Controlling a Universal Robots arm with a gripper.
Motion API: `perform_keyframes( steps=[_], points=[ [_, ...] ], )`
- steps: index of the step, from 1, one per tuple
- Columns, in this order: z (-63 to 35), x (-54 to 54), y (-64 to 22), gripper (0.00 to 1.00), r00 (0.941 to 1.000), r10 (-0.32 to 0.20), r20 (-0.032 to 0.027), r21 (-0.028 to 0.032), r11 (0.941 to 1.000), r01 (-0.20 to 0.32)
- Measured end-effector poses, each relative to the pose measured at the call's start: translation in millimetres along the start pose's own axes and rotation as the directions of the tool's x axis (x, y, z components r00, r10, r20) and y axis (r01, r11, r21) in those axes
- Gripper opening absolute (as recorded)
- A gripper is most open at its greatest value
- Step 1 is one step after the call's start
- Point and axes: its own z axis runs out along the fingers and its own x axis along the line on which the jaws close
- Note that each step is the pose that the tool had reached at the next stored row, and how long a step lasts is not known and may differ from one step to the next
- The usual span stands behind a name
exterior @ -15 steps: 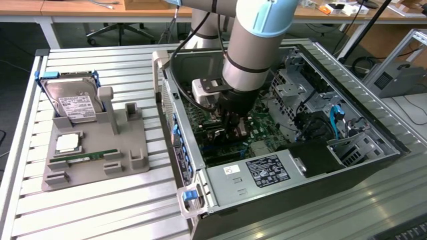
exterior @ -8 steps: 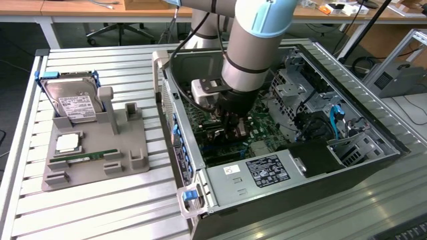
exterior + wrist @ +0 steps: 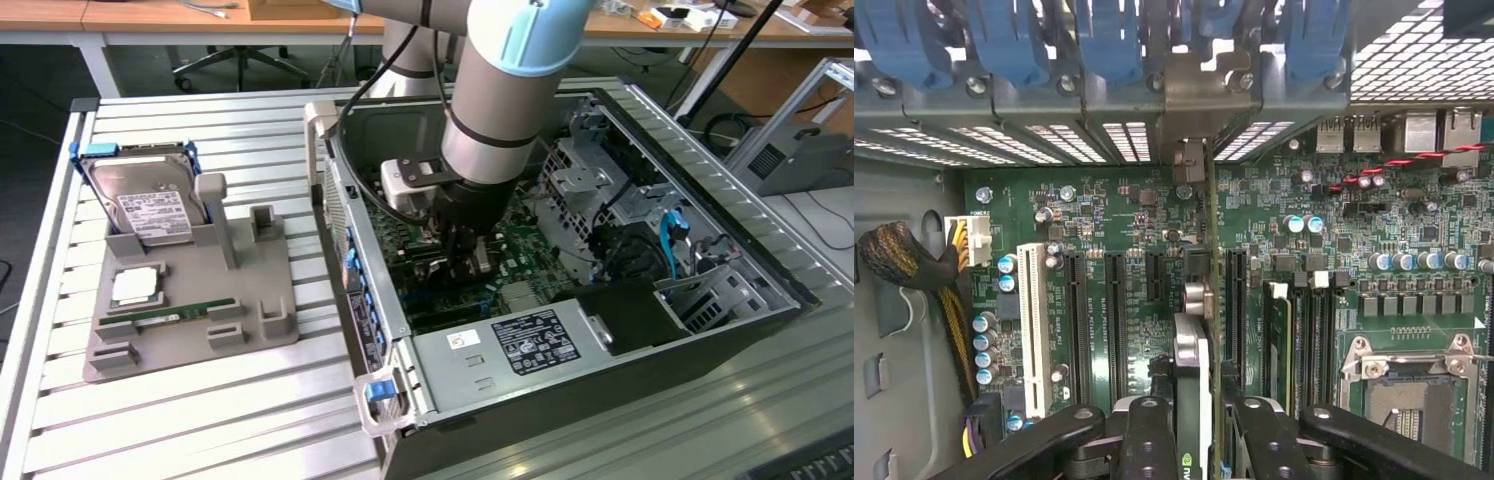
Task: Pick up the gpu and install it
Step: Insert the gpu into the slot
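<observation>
The grey-and-light-blue Universal Robots arm [image 3: 501, 110] is reaching down into the open black desktop computer case [image 3: 694, 340], which is lying on its side on the slatted aluminium table [image 3: 187, 420] at the exterior view's right. The black gripper [image 3: 461, 262] is hanging just above the green motherboard [image 3: 441, 300] in the middle of the case.

In the wrist view the gripper [image 3: 1192, 425] is pinching the gpu [image 3: 1192, 360], a thin black expansion card seen edge-on, with one black finger [image 3: 1144, 430] pressing on each side of it. The card is standing upright over the motherboard [image 3: 1134, 200], lined up along the row of long black expansion slots [image 3: 1236, 300]; its silver end bracket [image 3: 1199, 100] is sitting at the case's rear wall, among the blue plastic slot clips [image 3: 1109, 40]. Whether the card's lower edge is fully seated in a slot cannot be told.

A white expansion slot [image 3: 1034, 330] is lying beside the black ones, and a bundle of braided black-and-yellow power cables [image 3: 914, 265] is curling near the edge of the board. The silver processor socket [image 3: 1414, 390] is sitting at the other side of the card.

At the exterior view's left, well apart from the case, a grey plastic parts holder [image 3: 200, 300] is resting on the table, carrying a silver hard drive with a white label [image 3: 150, 205], a square silver processor chip [image 3: 138, 287] and a slim green memory stick [image 3: 174, 315].
</observation>
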Motion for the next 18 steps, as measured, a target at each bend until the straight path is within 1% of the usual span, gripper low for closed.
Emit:
perform_keyframes(
  steps=[7,10,13,18],
  points=[
    [0.6,-0.1,0.2,0.27,1.0,0.0,-0.0006,0.0004,1.0,0.0],
    [0.7,-0.1,0.0,0.27,1.0,0.0,-0.002,0.0004,1.0,0.0],
    [0.7,-0.1,-0.5,0.27,1.0,0.0,-0.0055,0.0004,1.0,0.0],
    [0.6,-0.1,-0.5,0.27,1.0,0.0,-0.0061,0.0005,1.0,0.0]
  ],
)
